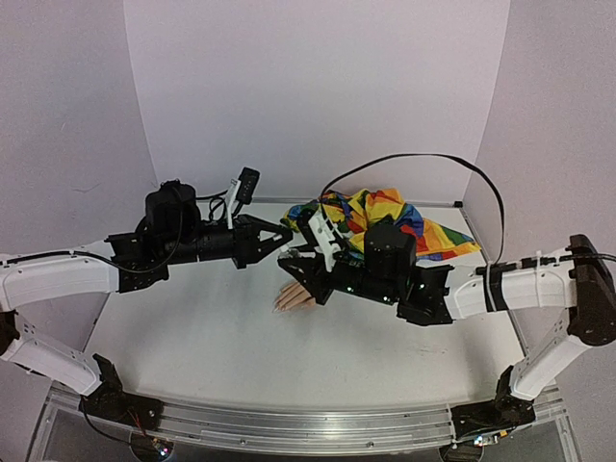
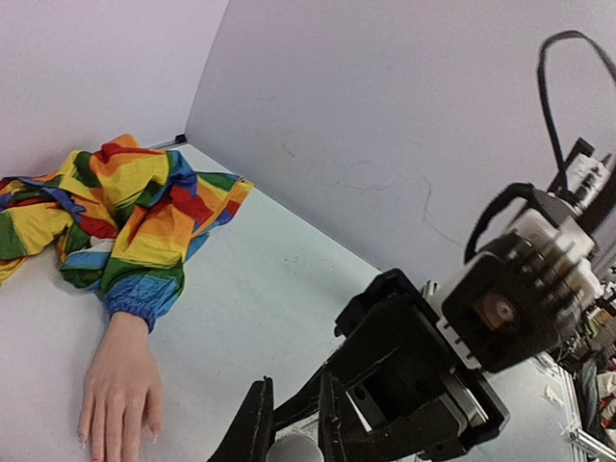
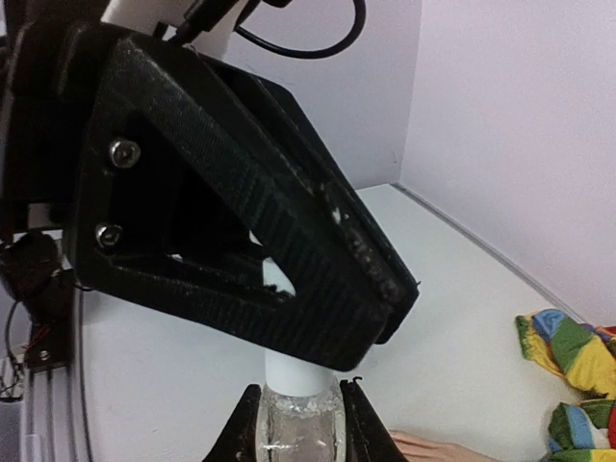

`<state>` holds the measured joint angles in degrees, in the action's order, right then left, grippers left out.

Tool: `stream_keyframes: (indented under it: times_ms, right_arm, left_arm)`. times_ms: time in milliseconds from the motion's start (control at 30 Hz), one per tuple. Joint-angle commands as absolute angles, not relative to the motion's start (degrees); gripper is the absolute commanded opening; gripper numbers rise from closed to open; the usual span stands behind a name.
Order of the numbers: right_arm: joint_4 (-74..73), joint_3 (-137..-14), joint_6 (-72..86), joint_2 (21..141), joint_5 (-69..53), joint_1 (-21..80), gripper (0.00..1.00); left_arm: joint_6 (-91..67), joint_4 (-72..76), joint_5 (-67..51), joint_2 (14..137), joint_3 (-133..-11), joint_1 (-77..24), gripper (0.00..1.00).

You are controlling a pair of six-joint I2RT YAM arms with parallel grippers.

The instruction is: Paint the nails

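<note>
Right end effector (image 3: 300, 423) clamped on a small clear bottle (image 3: 298, 443), left end effector (image 2: 292, 423) closed around its white cap (image 3: 296, 373), while the peach mannequin hand (image 1: 294, 296)'s nails (image 2: 96, 449), on the white tabletop (image 1: 192, 337) below, apparently await their first coat.

Left arm (image 1: 58, 274): is reaching in from the left over the table (image 1: 212, 337), its left gripper (image 1: 282, 236) pointing right.
Right arm (image 1: 525, 284): is reaching in from the right, its right gripper (image 1: 289, 260) pointing left and meeting the left gripper tip to tip.
Mannequin hand (image 1: 295, 296): is lying flat on the table just beneath the two grippers, fingers pointing to the near left, wrist hiding under the right gripper.
Rainbow sleeve (image 1: 385, 214): is lying bunched behind the right arm, near the back wall.
Black cable (image 1: 452, 164): is arching high over the right arm.
</note>
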<state>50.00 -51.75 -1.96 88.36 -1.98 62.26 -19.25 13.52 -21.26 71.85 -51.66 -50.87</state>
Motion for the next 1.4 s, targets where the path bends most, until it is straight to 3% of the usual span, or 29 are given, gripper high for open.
stream_keyframes:
  times_ms: [0, 133, 400, 667, 833, 933, 1067, 1233, 1367]
  right_arm:
    - [63.04, -56.99, -10.27, 90.28, 15.09, 63.80, 0.00]
    - [70.69, -58.40, -12.13, 93.76, 18.44, 63.81, 0.00]
    - [71.37, -64.40, -13.73, 97.19, 16.76, 63.69, 0.00]
    - [63.69, -63.19, -1.13, 88.47, -12.90, 58.20, 0.00]
    - [62.85, -65.90, 14.02, 87.47, -44.89, 51.71, 0.00]
    - [71.23, -66.87, 24.11, 88.22, -58.24, 51.24, 0.00]
    - [89.30, -64.84, 42.57, 89.20, -62.33, 51.23, 0.00]
    - [91.75, -61.95, 43.34, 87.57, -61.61, 51.16, 0.00]
    - [91.59, -59.26, 41.19, 87.07, -60.03, 50.79, 0.00]
  left_arm:
    - [-19.90, 7.09, -11.53, 72.02, -54.79, -52.14, 0.00]
    - [-23.07, 6.71, -8.69, 73.88, -55.23, -52.19, 0.00]
    - [-22.71, 6.34, -8.05, 75.92, -56.22, -52.21, 0.00]
    - [-10.84, 6.44, -25.76, 75.29, -57.29, -52.21, 0.00]
    - [-2.21, 6.47, -50.98, 76.44, -58.17, -52.13, 0.00]
    - [-0.85, 6.46, -61.69, 77.77, -58.78, -52.12, 0.00]
    - [-0.62, 6.44, -69.74, 78.90, -60.84, -52.16, 0.00]
    - [-0.88, 6.49, -71.69, 79.32, -62.62, -52.17, 0.00]
    - [-2.08, 6.44, -66.63, 78.40, -63.51, -52.04, 0.01]
